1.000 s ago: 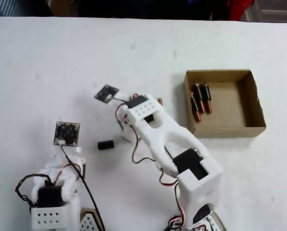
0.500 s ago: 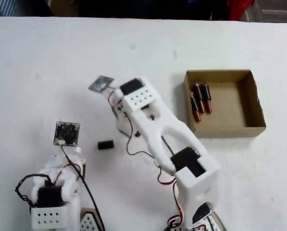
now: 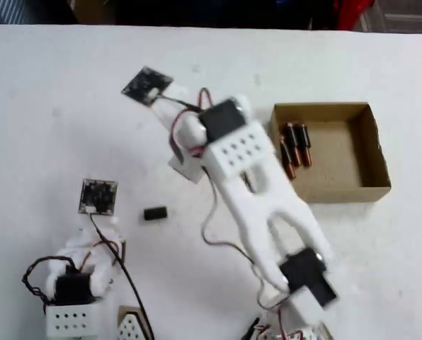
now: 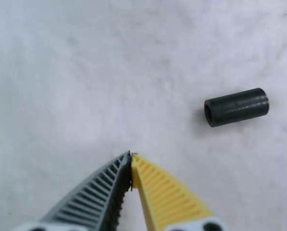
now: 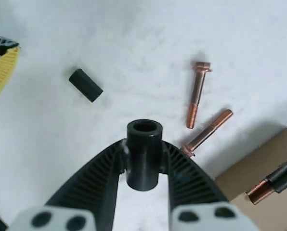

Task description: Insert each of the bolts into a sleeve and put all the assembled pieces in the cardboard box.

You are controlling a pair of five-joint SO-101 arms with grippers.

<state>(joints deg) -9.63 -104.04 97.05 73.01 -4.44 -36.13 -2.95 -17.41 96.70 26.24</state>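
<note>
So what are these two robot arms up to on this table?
They are pairing copper-coloured metal bolts with short black cylindrical sleeves and boxing them. The right gripper holds one black sleeve, with two loose bolts lying on the white table nearby. The left gripper is shut and empty, near a second black sleeve lying on the table. A few assembled pieces lie in the open cardboard box.

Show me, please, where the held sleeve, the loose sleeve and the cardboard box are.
held sleeve [image 5: 144,159]: right wrist view, middle of its side wall.
loose sleeve [image 4: 237,107]: left wrist view, middle of its barrel.
cardboard box [image 3: 338,191]: high view, outer face of its near wall.
</note>
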